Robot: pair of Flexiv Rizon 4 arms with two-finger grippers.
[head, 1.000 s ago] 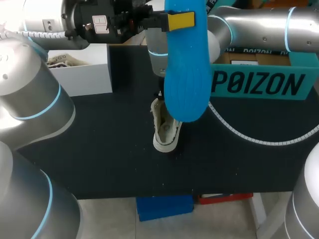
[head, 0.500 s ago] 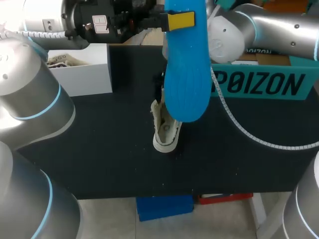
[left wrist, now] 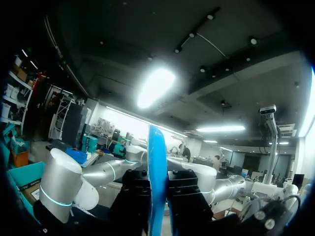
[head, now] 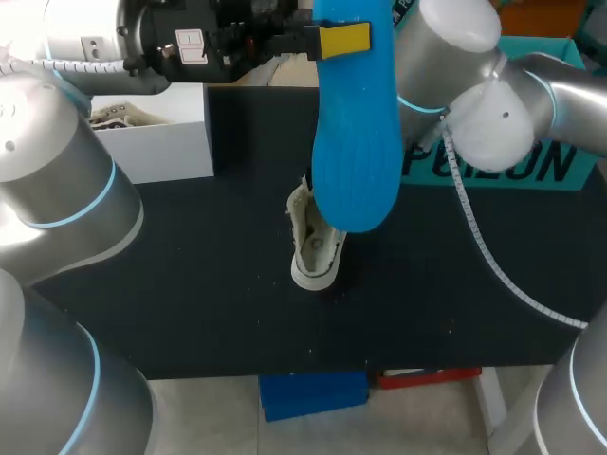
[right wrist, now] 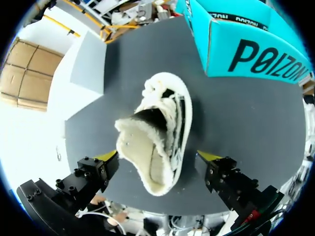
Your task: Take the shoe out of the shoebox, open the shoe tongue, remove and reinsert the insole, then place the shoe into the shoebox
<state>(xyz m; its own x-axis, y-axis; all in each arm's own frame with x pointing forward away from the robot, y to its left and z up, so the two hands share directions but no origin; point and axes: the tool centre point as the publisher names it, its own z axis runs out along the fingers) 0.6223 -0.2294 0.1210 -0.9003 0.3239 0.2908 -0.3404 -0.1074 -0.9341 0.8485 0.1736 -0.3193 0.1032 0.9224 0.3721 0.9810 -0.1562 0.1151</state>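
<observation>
high over the counter (head: 190, 284), the left hand (left wrist: 157, 196) seems clamped on the blue insole (head: 356, 133), while the right hand (right wrist: 158, 158) hangs spread wide, gripping nothing, just above the shoe (right wrist: 157, 137) resting mid-counter near the shoebox (head: 531, 166).

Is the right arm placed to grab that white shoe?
Probably yes: the right gripper hangs open over the shoe, one finger on each side, nothing else between. The blue insole is held up, apparently clear.

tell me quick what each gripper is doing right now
Left gripper: shut on the blue insole, held up above the table.
Right gripper: open, empty, over the shoe.
</observation>
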